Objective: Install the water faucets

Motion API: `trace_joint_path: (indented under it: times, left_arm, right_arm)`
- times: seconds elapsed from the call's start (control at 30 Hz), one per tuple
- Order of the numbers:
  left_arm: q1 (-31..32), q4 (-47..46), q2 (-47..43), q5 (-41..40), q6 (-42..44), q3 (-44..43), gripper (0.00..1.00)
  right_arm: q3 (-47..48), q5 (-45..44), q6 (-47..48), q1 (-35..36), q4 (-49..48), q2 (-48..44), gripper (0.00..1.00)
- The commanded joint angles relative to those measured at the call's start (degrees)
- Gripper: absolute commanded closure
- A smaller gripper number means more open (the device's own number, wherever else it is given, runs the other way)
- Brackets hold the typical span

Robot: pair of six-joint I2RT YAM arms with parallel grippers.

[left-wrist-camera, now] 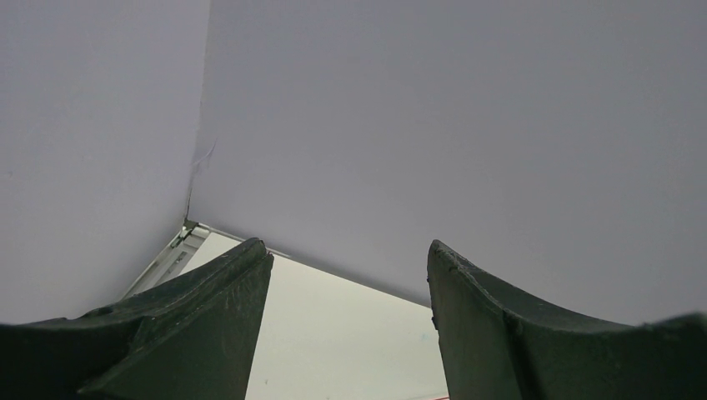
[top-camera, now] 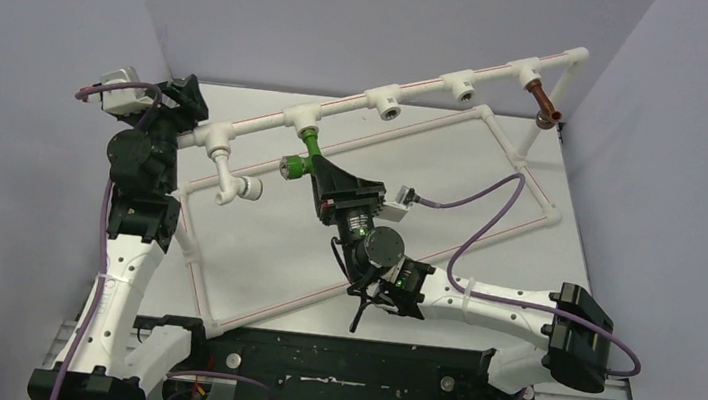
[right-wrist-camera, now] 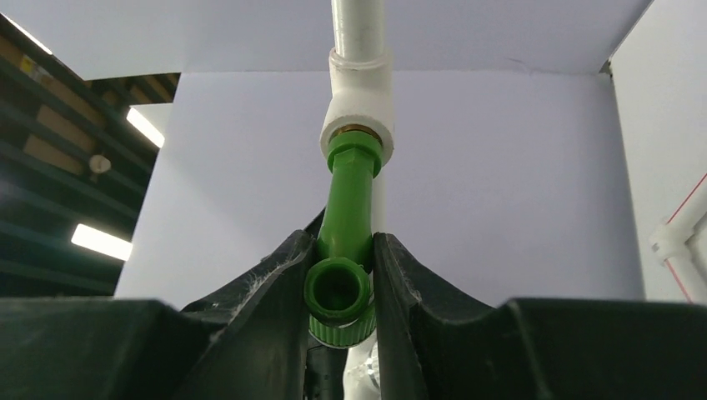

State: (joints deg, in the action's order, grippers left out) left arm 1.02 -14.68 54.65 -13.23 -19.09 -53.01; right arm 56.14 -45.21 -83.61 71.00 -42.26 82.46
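On my far left, the left gripper (top-camera: pixel 183 102) sits up by the left end of the white pipe frame (top-camera: pixel 498 136). Its wrist camera shows both fingers (left-wrist-camera: pixel 208 325) spread wide with only wall and table between them, so it is released and holds nothing. Just right of it, a bent white fitting (top-camera: pixel 231 181) hangs from the upper rail, its round mouth turned toward the right. Next along the rail is a tee socket (top-camera: pixel 304 117), and this one is filled: the green faucet (top-camera: pixel 308 147) hangs from it with its upper end seated in the opening. In the right wrist view I can see a brass-coloured ring where the faucet's collar meets the socket rim. The faucet's spout bends so that its round, silver-rimmed end faces left in the top view. The right gripper (top-camera: pixel 316 168) reaches in from the near right and is clenched on the faucet's lower body, one finger (right-wrist-camera: pixel 275 292) pressed against each side just above the spout mouth. Further right on the rail are two more tee sockets (top-camera: pixel 386 103) (top-camera: pixel 459 87), their dark mouths facing the near side. At the far right end, the reddish-brown faucet (top-camera: pixel 546 102) hangs from the last tee socket (top-camera: pixel 528 74), well away from both arms. The frame's lower rectangle lies on the white table (top-camera: pixel 403 266).
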Motion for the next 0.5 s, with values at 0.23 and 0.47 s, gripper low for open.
trace_joint_path:
  times: [0.23,0.47]
  left_arm:
    - [-0.4,19.2,3.8,-0.1,0.9,5.7,0.34]
    - [-0.4,19.3,4.0,-0.3,1.0,5.7,0.34]
  right_arm:
    - [0.8,6.6,-16.1,-0.2,-2.2,-2.5,0.98]
    - [-2.4,7.4,-18.9,-0.7,-1.1,-3.2,0.68]
